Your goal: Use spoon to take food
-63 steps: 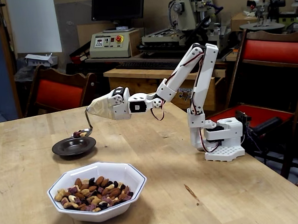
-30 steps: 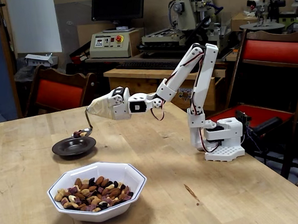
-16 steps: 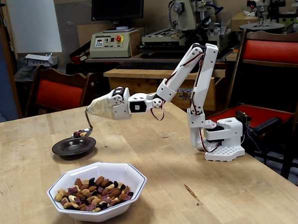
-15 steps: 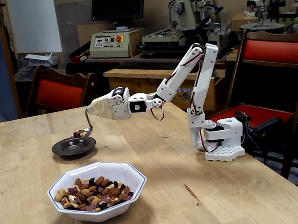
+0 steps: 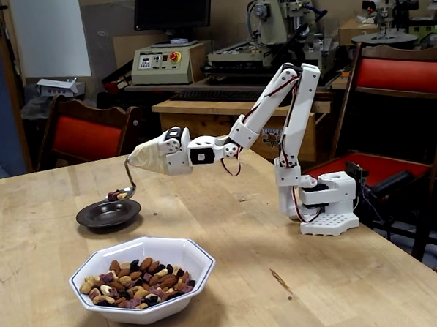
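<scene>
My gripper (image 5: 133,159) reaches out to the left in the fixed view, wrapped in beige tape and shut on the top of the spoon (image 5: 125,189). The thin bent handle hangs down from it. The spoon's bowl holds a few bits of food (image 5: 117,195) and hovers just over the rim of a dark round metal dish (image 5: 107,214). More food (image 5: 139,282), a mix of brown nuts, pale cashews and dark bits, fills the white octagonal bowl (image 5: 171,250) in front of the dish.
The arm's white base (image 5: 326,206) stands on the wooden table (image 5: 285,284) at the right. Red chairs stand behind the table at left (image 5: 84,136) and right (image 5: 402,78). Workshop machines fill the background.
</scene>
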You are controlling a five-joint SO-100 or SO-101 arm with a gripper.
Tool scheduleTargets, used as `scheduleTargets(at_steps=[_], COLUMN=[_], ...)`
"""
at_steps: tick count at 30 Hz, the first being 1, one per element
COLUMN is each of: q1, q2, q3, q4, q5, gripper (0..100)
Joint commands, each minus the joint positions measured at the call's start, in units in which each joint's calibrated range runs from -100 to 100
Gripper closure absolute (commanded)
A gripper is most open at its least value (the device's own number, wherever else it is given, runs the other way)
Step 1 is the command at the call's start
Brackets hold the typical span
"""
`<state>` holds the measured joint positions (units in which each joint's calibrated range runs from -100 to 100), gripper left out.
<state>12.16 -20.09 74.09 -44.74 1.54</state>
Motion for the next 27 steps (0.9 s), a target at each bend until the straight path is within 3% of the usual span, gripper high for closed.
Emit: scheduleTargets(at_steps=[1, 11, 19, 27], q1=[-0.24, -0.24, -0.61, -0.68], q2=[-1.1, -0.84, -0.41, -0.41], q3=[-0.37, -0.9, -0.9, -0.9], q4=[-1.42, -1.42, -1.42, -0.87], q5=[0.1, 0.24, 5.27, 6.01], gripper=[95, 95, 95, 95])
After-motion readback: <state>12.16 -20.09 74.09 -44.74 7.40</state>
